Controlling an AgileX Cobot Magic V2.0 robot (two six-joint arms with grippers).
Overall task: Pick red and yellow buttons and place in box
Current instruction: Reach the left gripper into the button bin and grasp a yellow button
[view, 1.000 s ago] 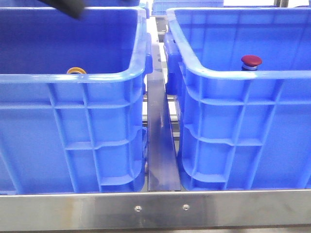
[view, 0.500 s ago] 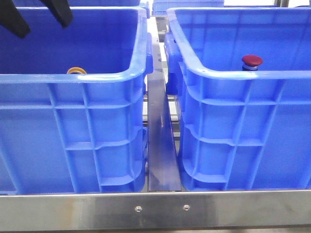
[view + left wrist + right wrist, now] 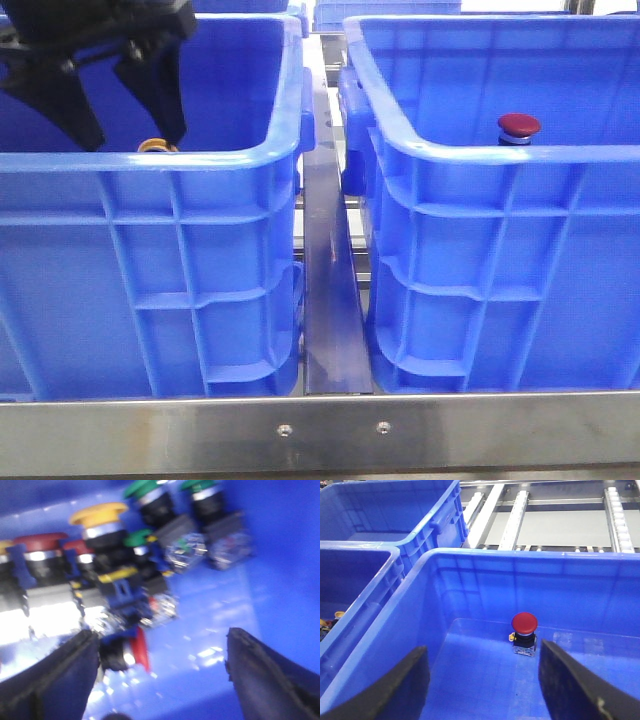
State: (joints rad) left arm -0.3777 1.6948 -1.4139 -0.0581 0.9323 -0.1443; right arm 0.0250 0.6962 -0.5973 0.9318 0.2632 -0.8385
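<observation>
My left gripper (image 3: 133, 140) hangs open inside the left blue crate (image 3: 150, 160), its black fingers just above a yellow button (image 3: 157, 146) that peeks over the rim. In the left wrist view the open gripper (image 3: 160, 675) holds nothing. Beyond it lies a blurred pile of buttons: a yellow button (image 3: 98, 514), a red button (image 3: 40, 542) and a red one on its side (image 3: 141, 647) near one finger. A single red button (image 3: 519, 126) stands upright in the right blue box (image 3: 500, 155). My right gripper (image 3: 482, 685) is open above that box's floor, short of the red button (image 3: 525, 622).
Green-capped buttons (image 3: 145, 489) lie at the far side of the pile. A steel rail (image 3: 330, 300) runs between the two crates and a metal bar (image 3: 320, 435) crosses the front. Another blue crate (image 3: 385, 515) and roller tracks (image 3: 615, 515) stand behind.
The left gripper has come down from the top left into the left crate, towards the yellow button. The red button in the right box has not moved.
</observation>
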